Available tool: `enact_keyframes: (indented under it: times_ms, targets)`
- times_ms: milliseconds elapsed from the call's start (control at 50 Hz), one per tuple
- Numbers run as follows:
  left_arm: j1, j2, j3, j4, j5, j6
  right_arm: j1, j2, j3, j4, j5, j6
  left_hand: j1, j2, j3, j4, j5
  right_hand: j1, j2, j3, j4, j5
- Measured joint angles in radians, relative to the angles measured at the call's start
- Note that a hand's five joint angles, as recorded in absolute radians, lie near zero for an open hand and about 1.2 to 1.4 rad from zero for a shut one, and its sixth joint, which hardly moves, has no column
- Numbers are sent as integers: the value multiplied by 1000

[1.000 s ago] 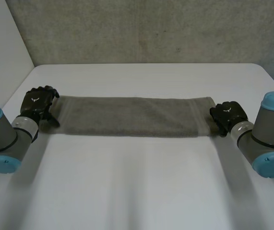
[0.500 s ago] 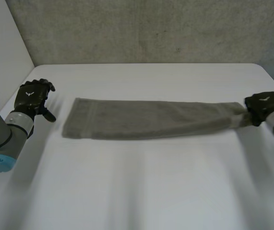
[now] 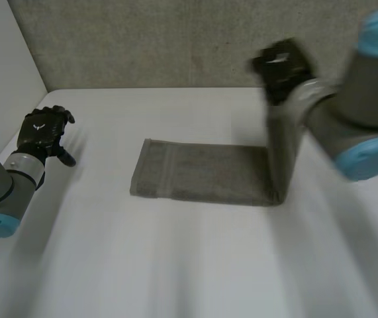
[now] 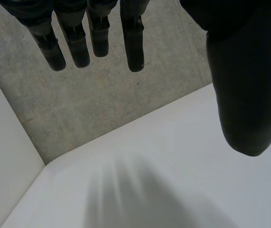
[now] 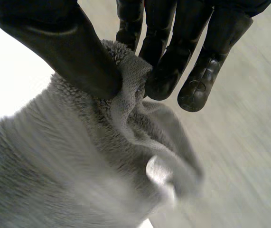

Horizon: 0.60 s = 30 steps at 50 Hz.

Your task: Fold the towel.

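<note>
pinching fuzzy grey towel [image 3: 202,173] end, right robot hand [image 3: 281,63]; rest flat, rectangular.

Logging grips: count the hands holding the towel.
1. The right hand pinches one end of the towel, held up above the table. The left hand is open, apart from the towel, at the table's left side.

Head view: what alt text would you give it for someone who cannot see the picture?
The robot's right hand pinches one end of a grey towel and holds it up above a white table, while the rest of the towel lies flat. The left hand hangs open off to the other side, clear of the towel.
</note>
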Motion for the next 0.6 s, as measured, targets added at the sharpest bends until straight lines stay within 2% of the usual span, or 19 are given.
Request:
enact_keyframes:
  times_ms: [60,100,120,140,200,360,460,600]
  targets:
    - [0,2,-3,0,0,0,141,72,-53,-11,8,-1,0,0,0,0,0,-17,-16,-18,-18,-10]
    - [0,5,-6,0,1,0,237,141,-97,-20,12,-4,0,0,0,0,0,-334,-331,-339,-320,-328]
    - [0,6,-6,0,1,0,257,158,-108,-23,14,-5,0,0,0,0,0,-434,-430,-416,-417,-430]
    - [0,8,-8,0,1,0,294,196,-129,-26,19,-9,0,0,0,0,0,-632,-630,-632,-630,-635]
    - [0,11,-12,0,2,0,349,273,-169,-30,45,-29,0,0,0,0,0,-1015,-1019,-1021,-1018,-1059]
    - [0,14,-15,0,3,1,362,329,-163,-28,167,-108,0,0,0,0,0,-1083,-1067,-1087,-1074,-1095]
    - [-1,11,-14,0,6,2,295,228,-20,-26,202,-112,0,0,0,0,0,-1083,-1067,-1087,-1074,-1095]
    - [-16,8,-14,0,12,4,151,41,285,-58,175,-34,0,0,0,0,0,-1075,-1064,-1084,-1073,-1092]
